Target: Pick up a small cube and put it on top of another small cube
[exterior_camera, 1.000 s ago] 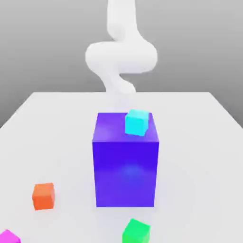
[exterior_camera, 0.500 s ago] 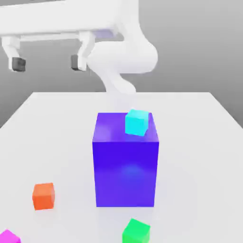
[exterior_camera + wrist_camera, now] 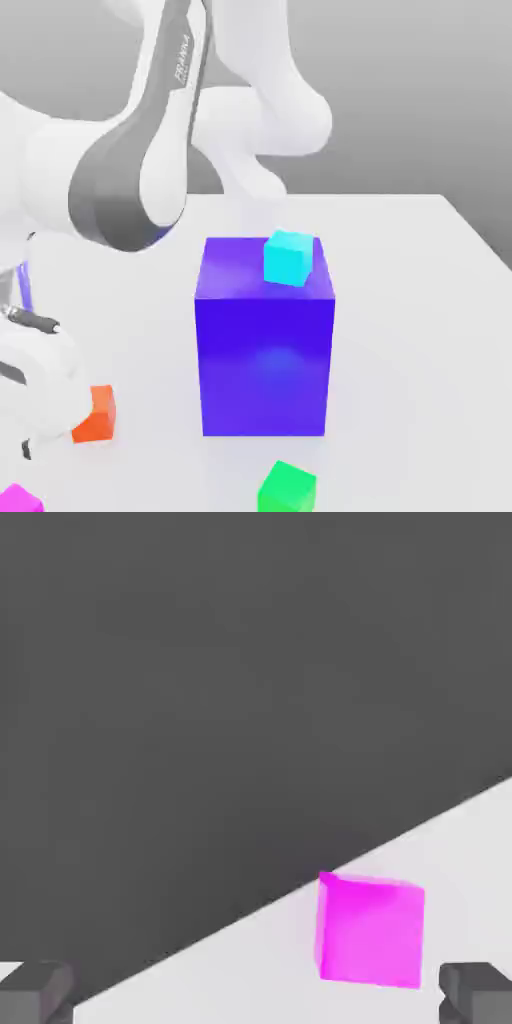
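While nothing is stacked, the whole job is there to be done, and here's the nearest action: the gripper (image 3: 257,992) has its jaws wide apart, nothing clamped in them! Ahead of them in the hand view sits the magenta cube (image 3: 372,932), untouched on the white table (image 3: 220,967), close to the edge and nearer one finger than the other. That looks like the likely pick, though the task names no colour, so I can't call it for certain.

Out to the exterior view, the same cube pokes in at the near corner on the exterior view's left. The green cube (image 3: 287,490) sits at the near side too, on its own, a possible landing spot. A little farther back comes the orange cube (image 3: 96,415), partly covered by the arm's white hand (image 3: 40,380), and nothing rides on what shows of it. Behind them stands the big blue block (image 3: 265,365), with the cyan cube (image 3: 289,258) perched on top; that's small on large, so it doesn't score as the stack wanted.

Approach is under way at best, by my reckoning: line up, grip, lift, carry, set down and let go all remain!
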Available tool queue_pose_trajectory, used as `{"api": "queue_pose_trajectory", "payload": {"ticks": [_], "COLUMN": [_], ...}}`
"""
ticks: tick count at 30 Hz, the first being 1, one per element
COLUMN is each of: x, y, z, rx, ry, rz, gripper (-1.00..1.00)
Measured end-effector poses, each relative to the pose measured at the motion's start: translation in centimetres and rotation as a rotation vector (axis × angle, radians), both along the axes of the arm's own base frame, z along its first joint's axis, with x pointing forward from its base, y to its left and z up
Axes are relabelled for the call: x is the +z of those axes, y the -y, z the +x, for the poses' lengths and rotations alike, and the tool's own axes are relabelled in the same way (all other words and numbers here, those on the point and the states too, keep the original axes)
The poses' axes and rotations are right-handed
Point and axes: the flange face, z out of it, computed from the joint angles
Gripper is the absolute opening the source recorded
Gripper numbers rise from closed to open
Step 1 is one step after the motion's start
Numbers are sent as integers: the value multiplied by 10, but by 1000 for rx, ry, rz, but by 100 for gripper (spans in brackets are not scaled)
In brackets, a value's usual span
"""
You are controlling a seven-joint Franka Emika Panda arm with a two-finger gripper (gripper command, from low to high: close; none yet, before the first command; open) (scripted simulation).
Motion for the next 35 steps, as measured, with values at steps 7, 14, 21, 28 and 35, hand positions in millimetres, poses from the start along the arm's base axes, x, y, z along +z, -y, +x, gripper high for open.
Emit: {"api": "queue_pose_trajectory", "payload": {"ticks": [7,14,21,28,35], "x": [-109,-107,-35,-12,-56], "y": [18,19,-62,-238,-277], "z": [-12,-12,-2,-27,-38], "rx": [-40,-40,105,459,543], "ry": [-59,-59,-58,-60,-61], "rz": [10,11,21,4,-6], "gripper": [-100,-100,-100,-100,100]}}
